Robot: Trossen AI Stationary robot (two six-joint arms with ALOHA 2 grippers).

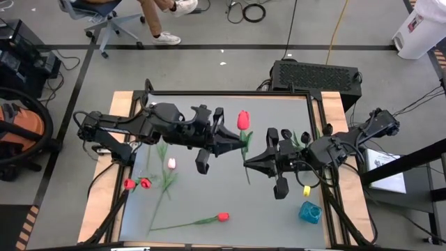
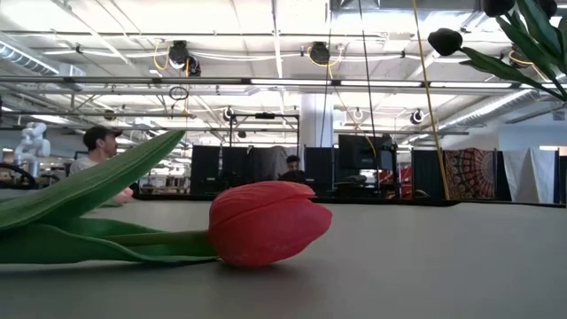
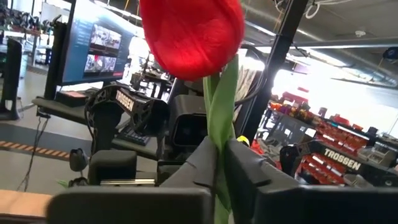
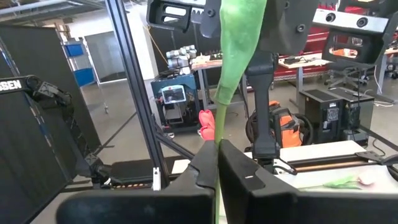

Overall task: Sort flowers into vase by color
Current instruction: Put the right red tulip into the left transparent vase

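Note:
A red tulip (image 1: 242, 120) on a green stem is held between both grippers near the table's middle. My left gripper (image 1: 235, 143) reaches in from the left and is shut on the stem below the head (image 3: 189, 34). My right gripper (image 1: 251, 160) reaches in from the right and is shut on the same stem lower down. A pink tulip (image 1: 171, 163), two red ones (image 1: 137, 183) and another red one (image 1: 223, 217) lie flat on the table. That last red tulip (image 2: 266, 221) fills the low view. Neither gripper shows in the low view. My left gripper pinches the red tulip's stem (image 3: 217, 163) between its two fingers a short way below the head, coming from the table's left, fingers across the stem. The head stands above the fingers. My right gripper pinches the same stem (image 4: 217, 134) farther from the head, coming from the table's right, fingers across it. The stem and a leaf (image 4: 239, 56) run on past the fingers toward the left gripper.
A blue vase (image 1: 310, 211) and a small yellow object (image 1: 306, 189) stand near the table's right near corner. Black tulips (image 2: 446, 40) (image 1: 304, 138) with green leaves rise by the right arm. A black case (image 1: 315, 75) sits beyond the far edge. People sit in the room behind.

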